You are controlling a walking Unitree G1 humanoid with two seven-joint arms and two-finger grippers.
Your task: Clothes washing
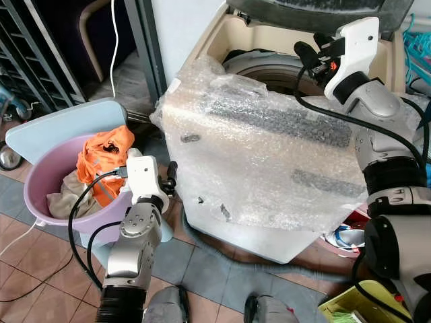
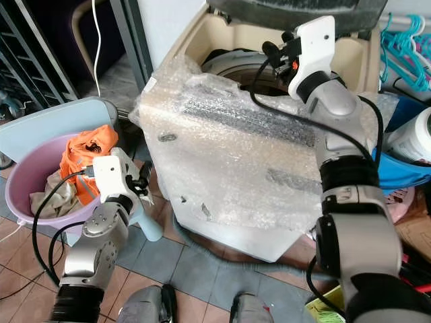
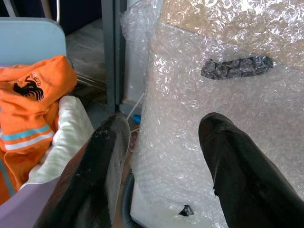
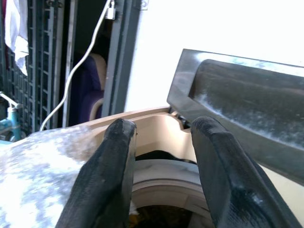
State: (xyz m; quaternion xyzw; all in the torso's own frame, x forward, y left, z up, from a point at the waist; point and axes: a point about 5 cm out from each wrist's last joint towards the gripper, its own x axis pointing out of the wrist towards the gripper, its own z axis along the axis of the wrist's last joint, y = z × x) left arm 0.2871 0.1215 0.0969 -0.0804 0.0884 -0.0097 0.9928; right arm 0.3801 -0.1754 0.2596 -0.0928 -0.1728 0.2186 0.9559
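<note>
A top-loading washing machine [image 1: 269, 161] wrapped in bubble wrap stands before me, its dark lid [image 4: 247, 95] raised and the drum opening [image 1: 269, 70] showing. To its left a purple basin [image 1: 40, 195] rests on a light blue seat [image 1: 47, 128]. The basin holds an orange garment [image 1: 101, 158] over beige clothes [image 1: 64, 198]. My left gripper [image 3: 164, 128] is open and empty, low between the basin's rim and the washer's side. My right gripper [image 4: 161, 128] is open and empty, held just above the back of the drum opening.
A grey metal post [image 1: 145, 47] and a hanging white cable [image 1: 113, 40] stand behind the basin. Teal hangers [image 2: 404, 47] and a blue tub [image 2: 397, 168] crowd the washer's right side. Shoes [image 1: 347, 237] and a yellow-green bin [image 1: 350, 306] lie on the tiled floor.
</note>
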